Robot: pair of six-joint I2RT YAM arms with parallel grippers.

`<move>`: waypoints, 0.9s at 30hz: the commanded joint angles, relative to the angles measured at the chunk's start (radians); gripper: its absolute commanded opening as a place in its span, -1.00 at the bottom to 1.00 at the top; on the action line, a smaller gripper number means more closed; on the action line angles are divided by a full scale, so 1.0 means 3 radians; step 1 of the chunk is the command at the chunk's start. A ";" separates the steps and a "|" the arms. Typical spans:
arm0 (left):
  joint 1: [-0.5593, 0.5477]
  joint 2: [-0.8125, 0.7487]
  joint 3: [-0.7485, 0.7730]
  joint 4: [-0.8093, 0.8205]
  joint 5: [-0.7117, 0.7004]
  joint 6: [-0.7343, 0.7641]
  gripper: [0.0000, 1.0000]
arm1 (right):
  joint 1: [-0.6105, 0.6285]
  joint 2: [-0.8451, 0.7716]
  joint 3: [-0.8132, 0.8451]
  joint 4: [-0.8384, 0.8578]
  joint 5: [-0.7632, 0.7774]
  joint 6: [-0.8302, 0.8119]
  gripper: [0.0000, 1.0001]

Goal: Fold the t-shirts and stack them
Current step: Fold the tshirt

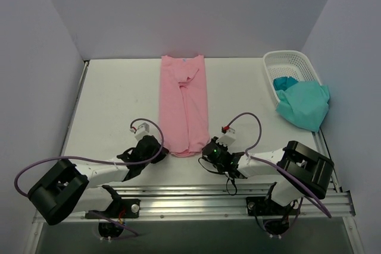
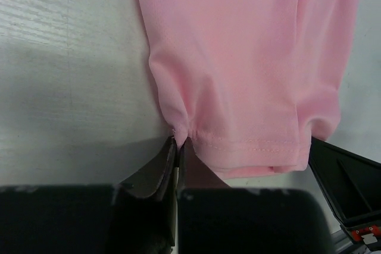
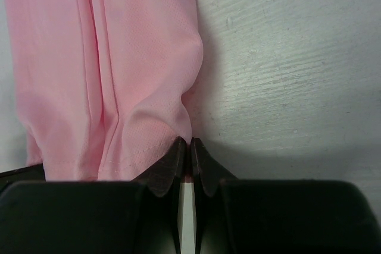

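The pink t-shirt (image 1: 183, 105) lies as a long narrow strip, sides folded in, running from the back of the table toward me. My left gripper (image 1: 156, 145) is shut on the near left corner of its hem (image 2: 178, 135). My right gripper (image 1: 207, 150) is shut on the near right corner of the hem (image 3: 189, 141). The hem stitching shows in both wrist views. The teal-green t-shirt (image 1: 305, 104) lies crumpled at the right, half out of the basket.
A white lattice basket (image 1: 288, 63) stands at the back right with part of the teal shirt inside. Metal rails (image 1: 238, 197) run along the near edge. Walls close the table at the back and sides.
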 commanded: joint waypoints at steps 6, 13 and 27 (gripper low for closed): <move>-0.0107 -0.0293 0.0146 -0.0548 0.0074 0.0159 -0.95 | 0.0073 -0.0194 -0.0166 -0.0654 0.0140 0.0069 -1.00; -0.0184 -0.0953 0.0167 -0.1281 0.0023 0.0261 -0.95 | 0.0196 -0.0470 -0.0242 -0.0992 0.0288 0.0253 -1.00; -0.0189 -0.1261 0.0392 -0.1619 -0.0054 0.0409 -0.95 | 0.0298 -0.0936 0.0248 -0.1764 0.0620 0.0105 -1.00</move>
